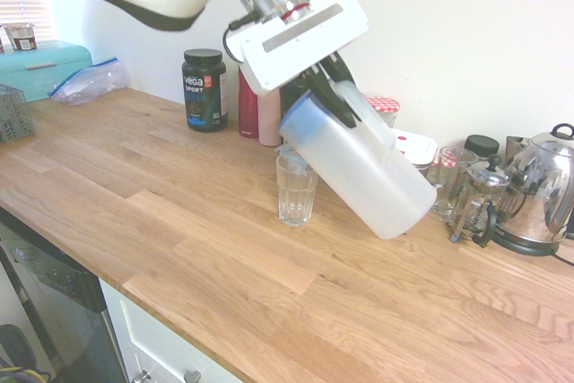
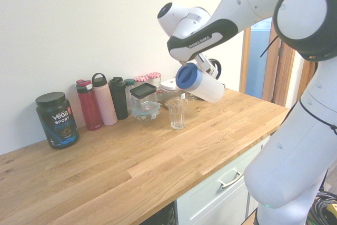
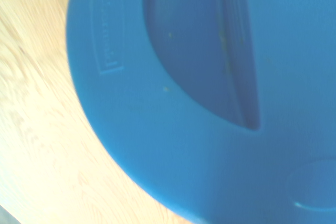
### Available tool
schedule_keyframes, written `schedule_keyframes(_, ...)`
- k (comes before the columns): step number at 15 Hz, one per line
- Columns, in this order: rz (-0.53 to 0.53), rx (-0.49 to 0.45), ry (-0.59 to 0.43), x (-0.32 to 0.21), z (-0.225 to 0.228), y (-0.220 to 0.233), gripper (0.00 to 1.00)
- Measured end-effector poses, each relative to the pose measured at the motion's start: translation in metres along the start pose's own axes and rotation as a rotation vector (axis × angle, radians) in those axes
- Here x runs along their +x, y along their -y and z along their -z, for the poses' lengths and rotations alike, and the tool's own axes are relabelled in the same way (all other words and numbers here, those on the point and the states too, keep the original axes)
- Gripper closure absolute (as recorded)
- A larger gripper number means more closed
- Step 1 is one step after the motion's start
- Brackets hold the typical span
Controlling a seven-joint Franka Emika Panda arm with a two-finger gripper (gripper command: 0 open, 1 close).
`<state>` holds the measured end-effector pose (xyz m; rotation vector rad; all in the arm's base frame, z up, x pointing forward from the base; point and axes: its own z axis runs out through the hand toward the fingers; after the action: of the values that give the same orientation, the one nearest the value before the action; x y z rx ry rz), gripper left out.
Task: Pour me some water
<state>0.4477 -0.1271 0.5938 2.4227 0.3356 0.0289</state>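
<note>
1. Pitcher (image 1: 363,168) tipped, blue lid (image 2: 187,76) end up, just above glass (image 1: 296,188) on counter (image 1: 206,221)
2. Gripper (image 1: 338,87) closed on pitcher's handle, prob. firm
3. Risk: spout misses rim if lid's turned wrong → spill
4. Tilting too fast w/ heavy pitcher could twist grip, knock glass

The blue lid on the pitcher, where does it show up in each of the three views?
First exterior view: just above center, the tilted pitcher's blue lid at its upper left end.
Second exterior view: slightly right of center, above the glass.
Wrist view: filling most of the picture, with wooden counter along the left.
Shared landmark: the wooden counter, visible in all three.
</note>
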Motion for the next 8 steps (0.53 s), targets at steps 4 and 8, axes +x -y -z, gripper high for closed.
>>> schedule_keyframes(4, -0.153, 0.161, -0.118, -0.006, 0.055, -0.018, 1.0)
schedule_keyframes(8, -0.337, 0.326, -0.161, 0.005, 0.122, -0.012, 1.0)
